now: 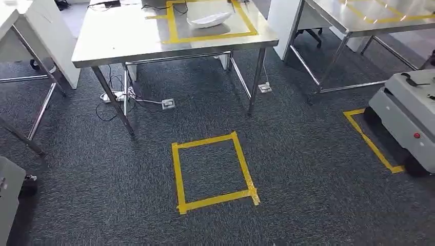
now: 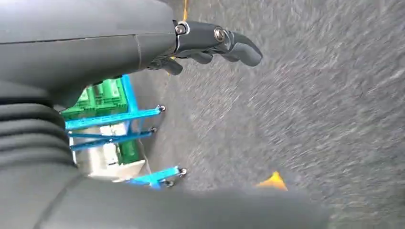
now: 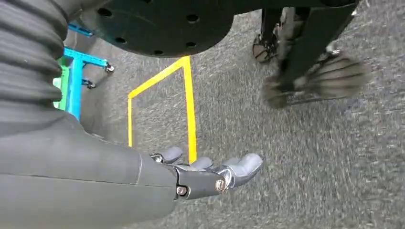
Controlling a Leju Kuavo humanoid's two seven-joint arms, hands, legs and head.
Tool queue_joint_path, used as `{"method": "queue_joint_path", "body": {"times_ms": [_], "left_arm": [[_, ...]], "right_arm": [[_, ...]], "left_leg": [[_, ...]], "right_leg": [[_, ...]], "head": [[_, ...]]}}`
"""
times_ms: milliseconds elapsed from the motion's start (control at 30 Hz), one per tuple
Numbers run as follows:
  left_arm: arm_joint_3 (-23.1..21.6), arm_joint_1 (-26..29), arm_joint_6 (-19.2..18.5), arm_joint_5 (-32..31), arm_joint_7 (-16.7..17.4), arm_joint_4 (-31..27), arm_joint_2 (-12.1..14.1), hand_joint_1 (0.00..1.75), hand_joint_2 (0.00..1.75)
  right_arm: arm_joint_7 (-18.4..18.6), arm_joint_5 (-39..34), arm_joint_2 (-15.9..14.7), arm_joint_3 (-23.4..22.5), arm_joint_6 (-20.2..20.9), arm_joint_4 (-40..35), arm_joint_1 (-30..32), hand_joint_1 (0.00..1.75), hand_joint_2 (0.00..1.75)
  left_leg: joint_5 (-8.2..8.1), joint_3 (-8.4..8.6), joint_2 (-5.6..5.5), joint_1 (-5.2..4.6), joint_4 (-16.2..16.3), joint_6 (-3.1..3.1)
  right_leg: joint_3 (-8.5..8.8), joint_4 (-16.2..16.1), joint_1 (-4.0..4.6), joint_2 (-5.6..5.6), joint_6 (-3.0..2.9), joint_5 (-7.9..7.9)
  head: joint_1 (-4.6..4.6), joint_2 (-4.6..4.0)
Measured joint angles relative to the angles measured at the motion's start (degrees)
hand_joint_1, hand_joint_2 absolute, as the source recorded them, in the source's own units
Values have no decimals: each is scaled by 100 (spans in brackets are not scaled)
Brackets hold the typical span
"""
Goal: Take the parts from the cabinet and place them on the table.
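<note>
Dark grey carpet (image 1: 308, 174) with yellow tape square (image 1: 213, 171), steel counter (image 1: 128, 36) at 12 o'clock bearing white part (image 1: 209, 20) lying crosswise; left hand (image 2: 210, 43) and right hand (image 3: 210, 174) fingers apart, holding nothing.

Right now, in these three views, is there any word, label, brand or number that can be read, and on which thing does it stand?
None can be read.
Steel table: yellow tape outline only, no text.
Grey wheeled cart: a red dot, no lettering.
Floor tape square: plain yellow.
Blue and green rack: blurred, no label legible.
</note>
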Motion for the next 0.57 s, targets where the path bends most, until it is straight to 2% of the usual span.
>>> {"method": "queue_joint_path", "body": {"times_ms": [33, 100, 133, 167, 200, 233, 267, 333, 400, 567], "left_arm": [[96, 11, -9, -99, -28, -61, -22, 0, 175], [333, 20, -37, -303, -83, -189, -70, 0, 175], [469, 27, -55, -401, -114, -246, -89, 0, 175], [624, 45, -52, -510, -131, -284, -114, 0, 175], [773, 59, -68, -607, -168, -312, -105, 0, 175], [958, 70, -74, -721, -199, -345, -87, 0, 0], [1098, 89, -76, -809, -219, -374, -94, 0, 0], [1481, 158, -111, -1039, -299, -426, -87, 0, 0], [1815, 247, -149, -1250, -372, -494, -98, 0, 0], [2722, 465, -234, -1804, -548, -647, -164, 0, 0]], "right_arm": [[-20, -28, -7, 0, 17, 4, 58, 0, 175], [-57, -76, -35, 2, 43, 9, 156, 0, 175], [-68, -94, -59, 9, 67, 9, 180, 0, 175], [-76, -109, -63, 26, 96, 11, 206, 0, 175], [-81, -139, -63, 48, 98, 11, 240, 0, 175], [-94, -168, -66, 79, 105, 9, 283, 0, 0], [-96, -184, -70, 105, 116, 9, 313, 0, 0], [-148, -234, -105, 175, 135, 5, 365, 0, 0], [-175, -284, -129, 243, 177, -15, 375, 0, 0], [-234, -402, -177, 483, 220, -118, 466, 0, 0]], "left_leg": [[29, -34, -13, 2, 26, -10], [75, -120, -58, 3, 82, -48], [93, -144, -55, 9, 100, -76], [110, -165, -38, -22, 104, -118], [128, -170, -24, -7, 99, -144], [60, -213, -26, -38, 109, -57], [84, -214, -24, -25, 102, 2], [132, -211, -35, -18, 68, -108], [185, -216, -36, -13, 45, -169], [222, -222, -40, -1, 33, -201]], "right_leg": [[261, -262, 1, 0, -11, 92], [1021, -1315, 10, 0, -68, 419], [1270, -1783, 29, 4, -127, 357], [1265, -1810, 72, -4, -149, 387], [1251, -1825, 68, 1, -167, 416], [1251, -1847, 54, -4, -108, 435], [1253, -1848, 57, -5, -120, 430], [1240, -1842, 72, -13, -164, 439], [1220, -1840, 78, -16, -195, 460], [1200, -1826, 90, -21, -224, 480]], "head": [[0, 0], [2, 0], [2, 0], [0, 0], [-2, 0], [-7, 0], [-7, 0], [-4, 0], [-4, 0], [-4, 0]]}}
